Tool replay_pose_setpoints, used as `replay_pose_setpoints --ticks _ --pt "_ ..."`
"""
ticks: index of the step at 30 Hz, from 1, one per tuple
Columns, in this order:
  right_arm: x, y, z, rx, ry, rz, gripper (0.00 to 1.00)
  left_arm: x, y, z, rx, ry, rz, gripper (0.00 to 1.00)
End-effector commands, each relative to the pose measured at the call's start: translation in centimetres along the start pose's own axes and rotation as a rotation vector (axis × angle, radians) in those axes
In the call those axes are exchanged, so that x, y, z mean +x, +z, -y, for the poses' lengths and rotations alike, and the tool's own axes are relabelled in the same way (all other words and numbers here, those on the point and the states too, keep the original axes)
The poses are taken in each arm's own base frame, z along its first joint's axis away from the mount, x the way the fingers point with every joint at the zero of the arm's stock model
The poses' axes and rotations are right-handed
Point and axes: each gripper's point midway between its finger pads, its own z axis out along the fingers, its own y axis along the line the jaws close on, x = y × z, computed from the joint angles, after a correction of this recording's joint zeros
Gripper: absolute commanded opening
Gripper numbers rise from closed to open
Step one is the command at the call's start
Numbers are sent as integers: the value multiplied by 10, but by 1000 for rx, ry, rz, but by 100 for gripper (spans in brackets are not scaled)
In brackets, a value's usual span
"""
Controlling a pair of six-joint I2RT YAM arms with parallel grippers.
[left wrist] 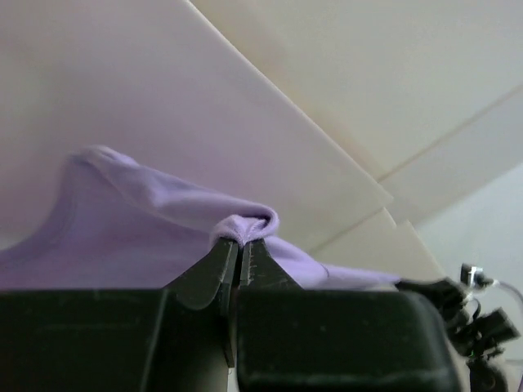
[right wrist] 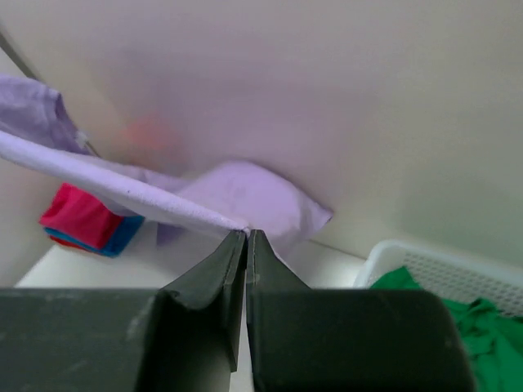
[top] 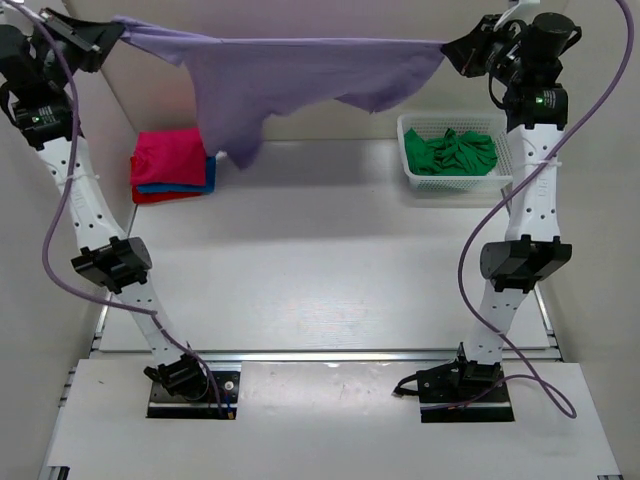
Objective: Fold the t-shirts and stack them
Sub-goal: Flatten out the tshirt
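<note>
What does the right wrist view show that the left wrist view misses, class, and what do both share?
Only the right wrist view: the folded stack of magenta, blue and red t-shirts, and the green t-shirt in the white basket. Only the left wrist view: the left gripper, cloth bunched over its tips, and angled wall panels. Both: the lilac t-shirt, pinched by a shut gripper; the right gripper in its own view.

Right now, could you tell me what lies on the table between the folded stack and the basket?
Only bare table, in the top view; the lilac t-shirt hangs in the air above it.
</note>
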Motion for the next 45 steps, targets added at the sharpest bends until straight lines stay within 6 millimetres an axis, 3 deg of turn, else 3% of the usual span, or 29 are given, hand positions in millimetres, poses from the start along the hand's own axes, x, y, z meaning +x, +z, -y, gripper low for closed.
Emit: replay_pose_setpoints --ticks 1,2,3,5,7,8,9,10,11,12,14,15,18,19,20,21,22,23,25,27,29,31,36,40,43,45 --pt "18 3 5 54 -70 -80 0 55 -15 51 -27 151 -144 0" --pt "24 2 5 62 -74 -97 0 88 -14 42 -109 197 -214 0" --pt "44 8 3 58 -78 -149 0 106 -9 33 -189 223 -227 0" --pt "67 13 2 73 -88 -204 0 145 -29 -6 -384 239 -360 0" --pt "96 12 4 96 -89 -275 0 170 -42 -42 -518 216 -462 0" --pt "105 10 6 108 -88 -297 0 186 -50 -49 -564 215 -519 0" --pt "128 6 10 122 -72 -348 0 194 -50 -55 -592 221 -538 0" --pt "147 -2 4 120 -59 -378 0 200 -56 -56 -612 214 -559 0" --pt "192 -8 13 137 -31 -451 0 202 -57 -45 -608 217 -549 0" --pt "181 -19 3 142 -51 -413 0 201 -58 -43 -621 226 -539 0" --pt "225 -44 7 164 -27 -456 0 210 -77 -45 -655 204 -589 0" --pt "219 -57 4 168 -15 -443 0 214 -83 -45 -644 194 -611 0" --pt "253 -86 7 188 10 -513 0 242 -119 -45 -695 217 -698 0" --pt "260 -96 2 184 19 -521 0 246 -116 -40 -680 253 -678 0" --pt "277 -105 2 182 41 -549 0 261 -132 -43 -695 248 -701 0" --pt "278 -108 1 179 39 -544 0 257 -123 -46 -656 264 -637 0" --pt "293 -117 0 183 53 -565 1 268 -134 -56 -623 243 -608 0" --pt "307 -124 -3 185 58 -592 0 292 -160 -69 -627 193 -649 0" --pt "319 -133 -5 185 69 -611 0 313 -186 -93 -640 176 -657 0" --pt "336 -145 -10 188 95 -653 0 347 -226 -115 -683 189 -736 0" --pt "345 -156 -18 181 100 -687 0 365 -247 -112 -647 197 -765 0" --pt "351 -166 -25 178 97 -706 0 372 -261 -99 -588 210 -758 0" --pt "356 -200 -35 199 119 -730 0 364 -292 -71 -582 393 -708 0" --pt "361 -219 -44 201 128 -763 0 374 -310 -76 -588 416 -757 0" --pt "359 -229 -54 191 118 -775 0 376 -313 -67 -546 389 -747 0" --pt "362 -235 -54 201 130 -794 0 386 -317 -73 -559 352 -763 0"
